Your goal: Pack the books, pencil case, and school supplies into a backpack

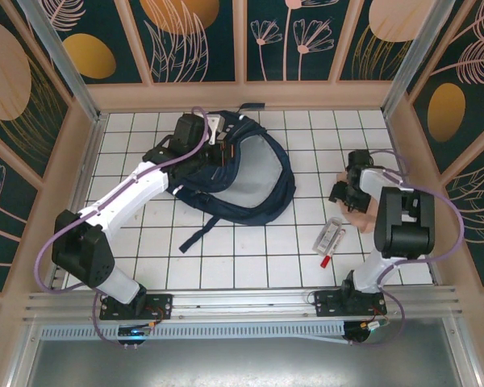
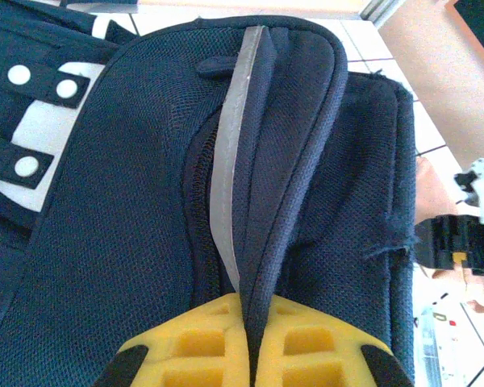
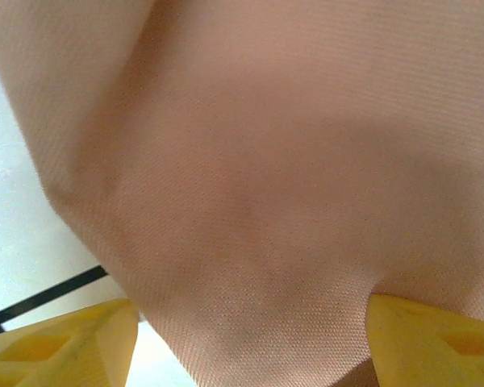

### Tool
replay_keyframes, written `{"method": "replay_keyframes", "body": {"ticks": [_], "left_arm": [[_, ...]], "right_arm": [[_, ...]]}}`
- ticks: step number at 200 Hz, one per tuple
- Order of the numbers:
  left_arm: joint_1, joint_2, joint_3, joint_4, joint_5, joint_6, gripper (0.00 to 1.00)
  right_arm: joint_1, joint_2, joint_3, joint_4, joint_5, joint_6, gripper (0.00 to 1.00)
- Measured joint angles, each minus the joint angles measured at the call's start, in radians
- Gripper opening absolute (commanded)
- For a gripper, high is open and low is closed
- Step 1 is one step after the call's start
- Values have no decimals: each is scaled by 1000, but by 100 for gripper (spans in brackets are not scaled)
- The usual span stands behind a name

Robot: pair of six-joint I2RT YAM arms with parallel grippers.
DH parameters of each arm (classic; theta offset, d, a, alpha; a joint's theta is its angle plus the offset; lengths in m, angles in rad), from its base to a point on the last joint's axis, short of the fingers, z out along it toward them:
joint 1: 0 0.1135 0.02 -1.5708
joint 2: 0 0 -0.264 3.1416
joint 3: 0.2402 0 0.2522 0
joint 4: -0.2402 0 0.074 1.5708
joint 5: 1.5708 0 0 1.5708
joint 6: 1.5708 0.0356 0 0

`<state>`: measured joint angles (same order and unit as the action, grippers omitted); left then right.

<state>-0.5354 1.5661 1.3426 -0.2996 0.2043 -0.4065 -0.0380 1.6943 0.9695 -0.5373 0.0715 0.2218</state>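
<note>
The navy backpack lies at the back middle of the tiled table. My left gripper is shut on a fold of its fabric rim beside the pale stripe; in the left wrist view the yellow pads of that gripper pinch it. The peach-pink pencil case lies at the right. My right gripper is open and straddles it. White tile shows between the left fingertip and the pouch. The red-and-white pen and the whitish packet lie near it. The books are out of view.
Wooden walls close in the table on three sides. A dark strap trails from the backpack toward the front. A metal rail runs along the near edge between the arm bases.
</note>
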Motion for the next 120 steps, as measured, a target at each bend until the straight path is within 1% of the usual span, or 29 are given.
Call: {"method": "replay_keyframes", "body": {"ticks": [26, 61, 67, 73, 78, 85, 96, 112, 120], "left_arm": [[1, 0, 31, -25, -7, 14, 0], [1, 0, 40, -47, -22, 33, 0], [1, 0, 40, -48, -26, 36, 0], [1, 0, 40, -50, -29, 39, 0], [1, 0, 40, -50, -30, 40, 0], [1, -1, 40, -50, -33, 41, 0], [1, -2, 40, -53, -38, 43, 0], [1, -5, 40, -58, -42, 47, 0], [1, -7, 43, -66, -47, 48, 0]], "right_arm": [[51, 14, 59, -50, 3, -8, 73], [56, 66, 108, -58, 61, -23, 64], [53, 82, 108, -59, 64, -29, 63], [52, 98, 108, -55, 56, -30, 60], [51, 104, 113, -51, 52, -38, 53], [53, 105, 117, -54, 53, -47, 39], [56, 106, 119, -48, 30, -48, 23], [64, 104, 120, -39, 26, -63, 6], [64, 100, 119, -38, 29, -62, 0]]}}
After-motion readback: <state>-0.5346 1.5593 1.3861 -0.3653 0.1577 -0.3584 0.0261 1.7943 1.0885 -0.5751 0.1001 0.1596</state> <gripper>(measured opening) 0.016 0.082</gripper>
